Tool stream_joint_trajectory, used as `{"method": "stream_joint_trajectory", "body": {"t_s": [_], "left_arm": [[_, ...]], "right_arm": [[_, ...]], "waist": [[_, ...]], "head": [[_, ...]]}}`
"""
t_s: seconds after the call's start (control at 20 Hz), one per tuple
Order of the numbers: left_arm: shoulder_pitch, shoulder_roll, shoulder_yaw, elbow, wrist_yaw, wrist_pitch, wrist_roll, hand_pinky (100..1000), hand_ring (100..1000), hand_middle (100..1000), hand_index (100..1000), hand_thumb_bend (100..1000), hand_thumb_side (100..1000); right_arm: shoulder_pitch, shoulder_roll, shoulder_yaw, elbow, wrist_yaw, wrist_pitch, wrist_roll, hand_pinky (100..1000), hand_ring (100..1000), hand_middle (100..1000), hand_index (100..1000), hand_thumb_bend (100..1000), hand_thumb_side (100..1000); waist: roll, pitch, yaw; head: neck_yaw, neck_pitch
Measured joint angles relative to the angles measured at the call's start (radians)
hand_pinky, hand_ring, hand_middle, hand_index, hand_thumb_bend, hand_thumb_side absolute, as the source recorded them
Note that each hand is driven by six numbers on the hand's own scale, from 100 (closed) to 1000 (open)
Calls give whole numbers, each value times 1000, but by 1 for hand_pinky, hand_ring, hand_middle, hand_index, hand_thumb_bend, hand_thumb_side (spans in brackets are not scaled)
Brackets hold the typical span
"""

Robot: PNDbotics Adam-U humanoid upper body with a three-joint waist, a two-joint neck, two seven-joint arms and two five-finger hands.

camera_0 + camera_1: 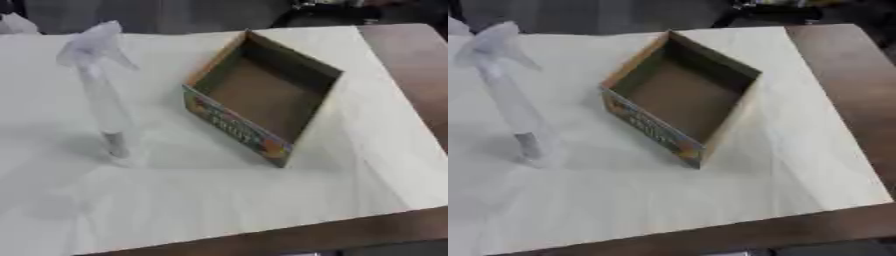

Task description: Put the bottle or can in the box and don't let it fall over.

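A clear spray bottle [103, 95] with a white trigger head stands upright on the white cloth, left of centre. To its right lies an open cardboard box [262, 92], turned like a diamond, with a colourful printed front wall and a bare brown floor. Nothing is inside the box. The bottle stands a short way from the box's near-left wall. Neither of my hands shows in either view.
A white cloth [219, 195] covers most of the brown table [420, 75], whose wood shows along the right side and the front edge. Dark shapes lie beyond the table's far edge.
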Motion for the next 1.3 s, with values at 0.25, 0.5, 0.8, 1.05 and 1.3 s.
{"method": "stream_joint_trajectory", "body": {"t_s": [0.25,0.5,0.8,1.05,1.3], "left_arm": [[-48,1,-56,0,-14,22,-11,760,802,822,933,100,817],[-80,1,-99,0,-33,53,-15,752,793,815,935,100,827],[-113,-8,-138,0,-65,95,-13,751,791,811,936,100,823],[-128,-23,-159,0,-89,132,3,747,787,809,940,100,831],[-145,-34,-178,0,-119,178,21,743,783,808,943,100,837]], "right_arm": [[-1,0,4,0,0,1,8,957,1000,1000,907,100,208],[-1,0,9,0,0,2,12,959,1000,1000,907,100,211],[-3,0,9,0,0,3,20,960,1000,1000,907,100,213],[-7,0,10,0,0,4,23,961,1000,1000,907,100,216],[-10,0,15,1,0,4,29,962,1000,1000,908,100,219]], "waist": [[0,-1,-8],[1,-2,-13],[4,-2,-19],[6,-2,-24],[6,1,-28]], "head": [[9,-1],[17,-3],[22,-10],[24,-17],[27,-19]]}}
